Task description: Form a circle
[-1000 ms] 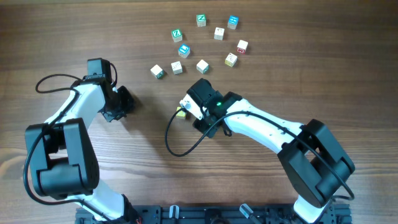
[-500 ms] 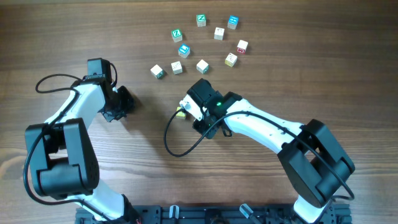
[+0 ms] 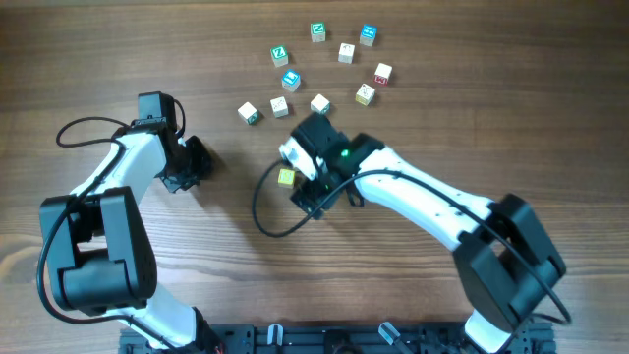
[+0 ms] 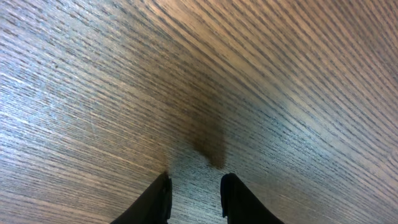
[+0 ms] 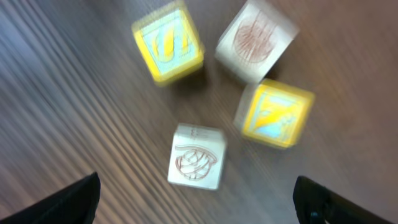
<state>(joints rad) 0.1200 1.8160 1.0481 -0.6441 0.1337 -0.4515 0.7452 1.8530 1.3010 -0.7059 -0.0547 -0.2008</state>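
Wood-grain table (image 4: 292, 74) runs under both my arms. My right gripper (image 5: 198, 194) hangs over the circle (image 5: 227, 93) with its jaws spread wide. The fingers (image 5: 68, 200) sit out at the lower corners of the wrist view with nothing between them.

Closest ahead of the tips lies a cream block (image 5: 197, 155) with a reddish line drawing on top. Further ahead to the right sits a yellow block (image 5: 275, 112). Beyond that are another yellow block (image 5: 168, 42) ahead to the left and a cream block with red hatching (image 5: 256, 38) ahead to the right. I count 4 here, gathered around a small patch of wood. The 2 on the right nearly touch; the nearest cream block stands a little apart. Blur makes the prints unreadable. From overhead my arm hides most of this group, and only 1 yellow-green block (image 3: 286, 177) shows just beside the wrist.

I judge the ring wants closing up. I should come down low, set 1 finger behind the near cream block and ease it inward slowly. Light cubes will probably slide and twist on smooth wood. The other finger must stay clear of the yellow block.

Past my wrist, 10 more letter blocks (image 3: 345, 52) lie loosely spread. Far off to the side, my left gripper (image 4: 194, 198) points at bare wood, jaws a narrow gap apart, holding nothing.
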